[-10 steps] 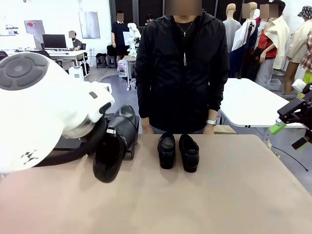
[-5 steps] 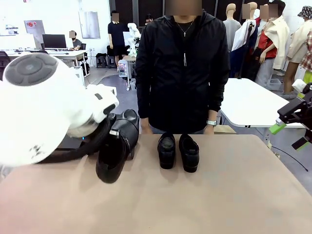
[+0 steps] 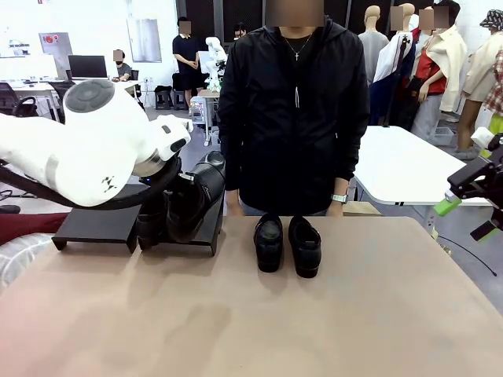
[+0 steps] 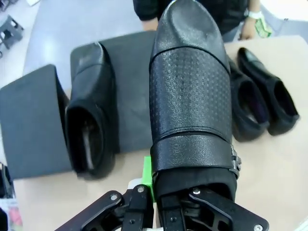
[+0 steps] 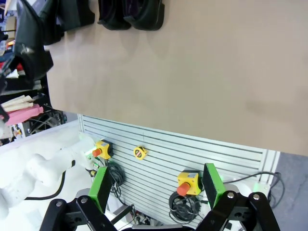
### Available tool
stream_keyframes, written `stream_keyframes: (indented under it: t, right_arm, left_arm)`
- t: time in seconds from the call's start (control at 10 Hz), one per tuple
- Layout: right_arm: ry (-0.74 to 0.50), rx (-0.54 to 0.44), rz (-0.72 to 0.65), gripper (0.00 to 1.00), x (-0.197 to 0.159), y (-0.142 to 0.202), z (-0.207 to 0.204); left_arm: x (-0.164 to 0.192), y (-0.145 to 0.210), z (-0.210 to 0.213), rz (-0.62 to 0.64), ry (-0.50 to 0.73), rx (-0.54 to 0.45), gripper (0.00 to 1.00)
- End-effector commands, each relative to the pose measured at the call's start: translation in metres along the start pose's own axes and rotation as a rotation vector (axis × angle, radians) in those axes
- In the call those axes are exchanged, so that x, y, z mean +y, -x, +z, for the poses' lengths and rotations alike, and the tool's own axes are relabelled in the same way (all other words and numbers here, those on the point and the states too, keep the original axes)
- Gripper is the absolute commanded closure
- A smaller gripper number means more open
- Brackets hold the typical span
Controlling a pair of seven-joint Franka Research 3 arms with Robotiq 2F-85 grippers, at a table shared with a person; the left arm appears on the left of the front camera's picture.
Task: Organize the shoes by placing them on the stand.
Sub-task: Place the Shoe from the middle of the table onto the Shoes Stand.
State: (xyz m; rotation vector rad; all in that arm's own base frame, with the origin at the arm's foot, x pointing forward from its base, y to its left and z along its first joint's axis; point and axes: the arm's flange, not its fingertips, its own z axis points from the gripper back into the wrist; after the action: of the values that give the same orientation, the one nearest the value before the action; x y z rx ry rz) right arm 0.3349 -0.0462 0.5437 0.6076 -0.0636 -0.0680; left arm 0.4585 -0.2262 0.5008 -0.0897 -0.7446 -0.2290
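Left gripper [image 4: 159, 192] clamps the collar of a high-cut shoe [image 4: 190, 91] over the stand [image 4: 130, 96], beside its mate [image 4: 91, 120] already placed; two loafers [image 3: 268, 242] on the table [image 3: 354, 314] remain; right gripper [image 5: 156, 185] gapes empty

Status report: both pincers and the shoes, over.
Left pincer shut on higher-cut shoe, at the stand. Right pincer open, off to the side. One shoe on stand, two loafers on table. Nothing seen in the way.
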Motion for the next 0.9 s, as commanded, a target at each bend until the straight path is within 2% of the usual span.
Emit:
stream_keyframes:
  t: [0.0,0.3,0.8]
  right_arm:
    - [-0.015,0.007,-0.011,0.00,0.002,-0.001,0.002]
    - [-0.015,0.007,-0.011,0.00,0.002,-0.001,0.002]
    - [-0.015,0.007,-0.011,0.00,0.002,-0.001,0.002]
  left_arm:
    - [0.016,-0.021,-0.049,0.054,-0.095,-0.054,1.00]
    - [0.030,-0.025,-0.105,0.153,-0.139,-0.056,1.00]
    - [0.031,-0.023,-0.129,0.202,-0.086,0.011,1.00]
